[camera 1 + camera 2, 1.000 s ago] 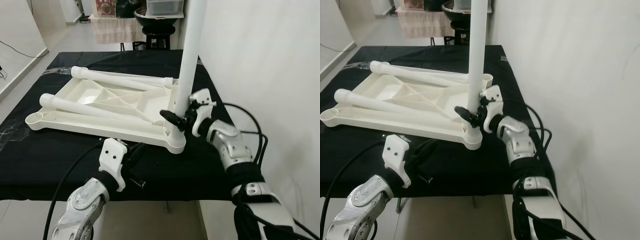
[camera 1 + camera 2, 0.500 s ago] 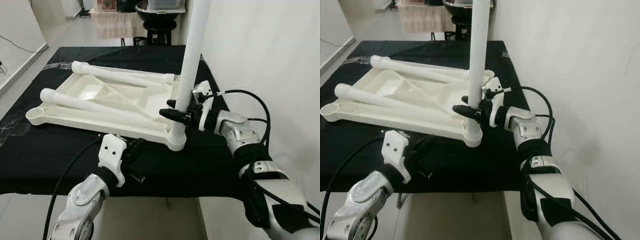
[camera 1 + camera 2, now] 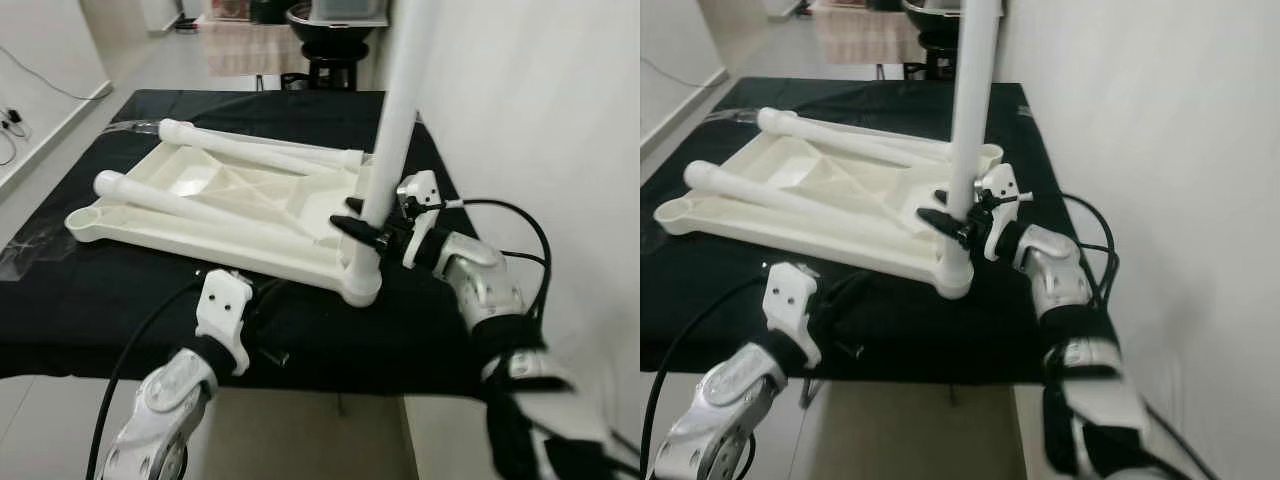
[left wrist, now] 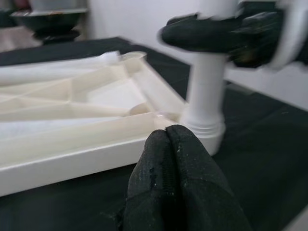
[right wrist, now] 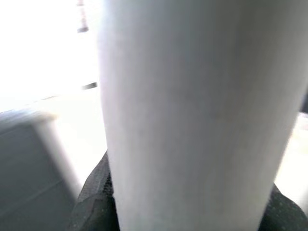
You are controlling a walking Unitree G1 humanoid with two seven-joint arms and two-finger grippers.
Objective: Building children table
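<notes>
At the near edge of the black table (image 3: pixel 90 320), well to the left of my right claw, I keep the left gripper (image 4: pixel 171 139) low with its two fingers pressed together on nothing; I judge it waits there, just before the long side of the tabletop, to steady it if needed. Further back lies the white tabletop (image 3: pixel 240 215) upside down, its ribs facing up, so that the corner sockets are open for the legs. Three loose legs (image 3: pixel 200 205) rest across it, away from both claws, probably kept there within reach. At the near right corner one leg (image 3: pixel 385 170) stands upright in its socket (image 3: pixel 362 285). My right gripper (image 3: pixel 372 228) clamps this leg a little above the socket, I think to turn or push it until it sits firmly.
</notes>
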